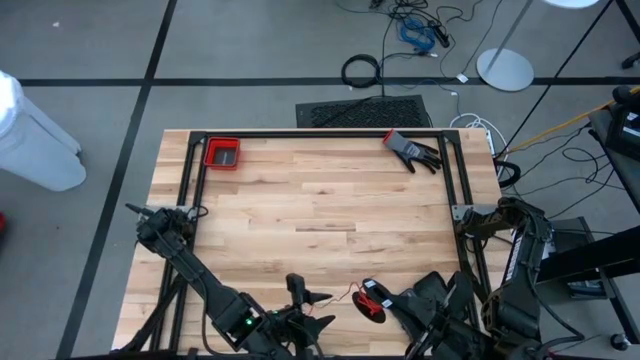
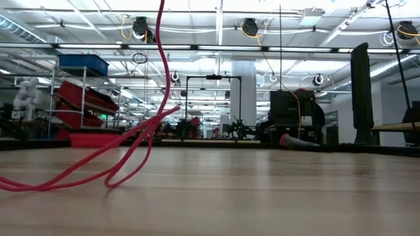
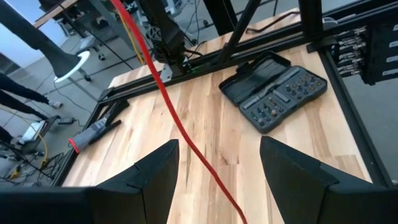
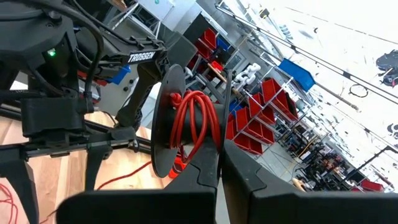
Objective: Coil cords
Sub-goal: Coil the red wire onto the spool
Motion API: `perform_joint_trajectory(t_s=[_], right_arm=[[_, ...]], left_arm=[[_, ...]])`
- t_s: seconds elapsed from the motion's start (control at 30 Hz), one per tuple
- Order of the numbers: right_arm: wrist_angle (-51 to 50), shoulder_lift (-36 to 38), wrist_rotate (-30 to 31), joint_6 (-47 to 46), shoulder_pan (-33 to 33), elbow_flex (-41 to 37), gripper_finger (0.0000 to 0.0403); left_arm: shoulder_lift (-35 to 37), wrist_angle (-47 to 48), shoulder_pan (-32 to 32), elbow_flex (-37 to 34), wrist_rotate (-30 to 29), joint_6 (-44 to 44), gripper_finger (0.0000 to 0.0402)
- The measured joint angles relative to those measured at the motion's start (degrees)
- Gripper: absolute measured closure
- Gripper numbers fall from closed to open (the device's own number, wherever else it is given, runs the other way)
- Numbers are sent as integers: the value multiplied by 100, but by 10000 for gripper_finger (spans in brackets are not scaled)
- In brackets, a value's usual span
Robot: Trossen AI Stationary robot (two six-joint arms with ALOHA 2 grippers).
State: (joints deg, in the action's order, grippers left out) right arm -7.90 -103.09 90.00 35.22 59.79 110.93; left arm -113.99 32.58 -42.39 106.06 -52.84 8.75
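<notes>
Red cord is sitting down at the 6 o'clock edge of the wooden table in the overhead shot, running as a thin line from the left gripper over to the black disc, which is just to the 3 o'clock side of it. Part of the cord is already wound on that disc, you can see the red loops bunched against it in the right wrist cam. The right gripper is clamped tight on the disc, its fingers squeezed together with basically no gap, holding the disc up off the wood. The left gripper's fingers are standing wide apart, and the cord is passing straight through the gap between them without either finger pinching it, so that one is grasping nothing. From table level the cord is dropping in from 12 o'clock, curling into a loose loop and lying along the tabletop toward 9 o'clock. Other stuff lying around: a small red bin up at about 11 o'clock on the table, a dark glove with a red cuff at about 1 o'clock, and an open black bit case showing in the left wrist cam.
</notes>
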Motion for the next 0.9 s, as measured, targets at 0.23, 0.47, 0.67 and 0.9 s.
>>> perform_joint_trajectory(t_s=[0.23, 0.47, 0.67, 0.9], right_arm=[[0, 0, 0, 2, 0, 0, 403], [-1, 0, 0, 2, 0, 0, 403], [0, 0, 0, 2, -1, 0, 403], [0, 0, 0, 2, 0, 0, 403]], left_arm=[[1, 15, 0, 2, 1, -4, 175], [2, 184, 4, 2, 0, -7, 220], [2, 279, 4, 2, -13, -9, 253], [2, 290, 4, 2, -233, -61, 294]])
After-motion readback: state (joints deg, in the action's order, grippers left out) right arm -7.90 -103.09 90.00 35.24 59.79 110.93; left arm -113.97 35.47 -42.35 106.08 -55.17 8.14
